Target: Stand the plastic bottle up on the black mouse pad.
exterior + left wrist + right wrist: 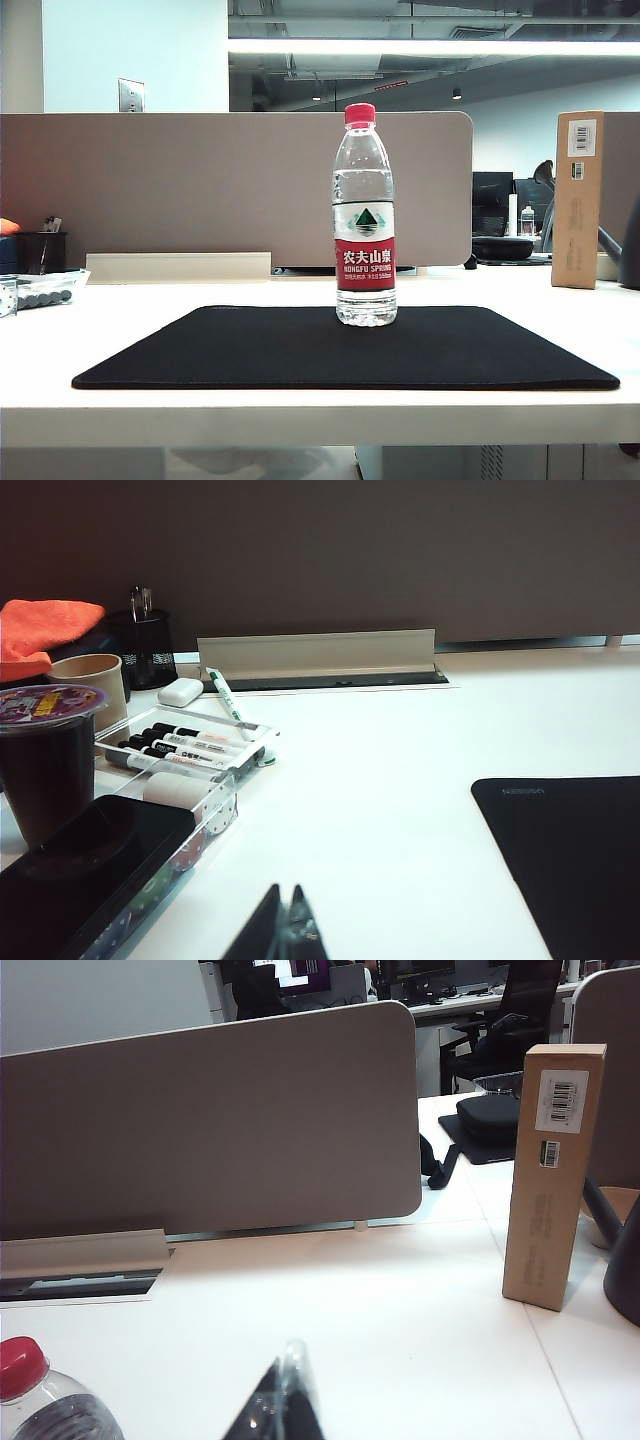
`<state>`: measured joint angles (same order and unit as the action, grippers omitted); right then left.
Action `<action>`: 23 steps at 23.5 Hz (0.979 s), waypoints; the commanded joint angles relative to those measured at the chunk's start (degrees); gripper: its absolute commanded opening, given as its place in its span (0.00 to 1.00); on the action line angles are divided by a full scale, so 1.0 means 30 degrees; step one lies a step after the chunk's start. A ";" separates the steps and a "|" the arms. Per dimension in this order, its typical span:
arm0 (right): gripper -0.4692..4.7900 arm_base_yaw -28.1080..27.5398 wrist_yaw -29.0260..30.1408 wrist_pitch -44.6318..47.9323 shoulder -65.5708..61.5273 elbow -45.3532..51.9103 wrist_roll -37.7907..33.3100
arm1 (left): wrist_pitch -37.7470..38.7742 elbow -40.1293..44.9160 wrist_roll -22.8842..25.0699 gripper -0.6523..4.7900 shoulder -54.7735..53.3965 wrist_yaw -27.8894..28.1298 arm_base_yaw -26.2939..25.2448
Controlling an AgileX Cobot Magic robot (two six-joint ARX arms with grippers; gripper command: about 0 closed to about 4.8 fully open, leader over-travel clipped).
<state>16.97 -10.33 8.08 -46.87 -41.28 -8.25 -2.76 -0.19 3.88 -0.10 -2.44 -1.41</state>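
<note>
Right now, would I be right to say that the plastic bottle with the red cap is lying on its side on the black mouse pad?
Not quite: the plastic bottle is standing upright, not lying on its side. The exterior view shows it with its red cap on top and its base resting on the black mouse pad.

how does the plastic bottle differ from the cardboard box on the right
The plastic bottle is clear and round with a red cap; the cardboard box is opaque brown and flat-sided. The plastic bottle stands on the black mouse pad; the cardboard box stands on the bare white table. Both are upright and untouched.
</note>
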 commanded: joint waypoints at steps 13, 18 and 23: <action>0.08 -0.5034 -0.0168 -0.4175 0.5413 0.3118 0.2390 | -0.0233 -0.0087 0.0066 0.11 -0.0015 -0.0124 -0.0007; 0.08 -0.5450 0.0554 -0.1756 1.0484 0.9347 0.4335 | -0.0226 -0.0087 0.0066 0.11 -0.0015 -0.0124 -0.0007; 0.08 -0.5450 0.3512 -0.0889 1.4462 1.3515 0.4328 | -0.0233 -0.0087 0.0066 0.11 -0.0015 -0.0124 0.0000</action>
<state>0.64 -1.58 3.73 -4.51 -1.43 4.56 -2.76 -0.19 3.86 -0.10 -2.55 -1.41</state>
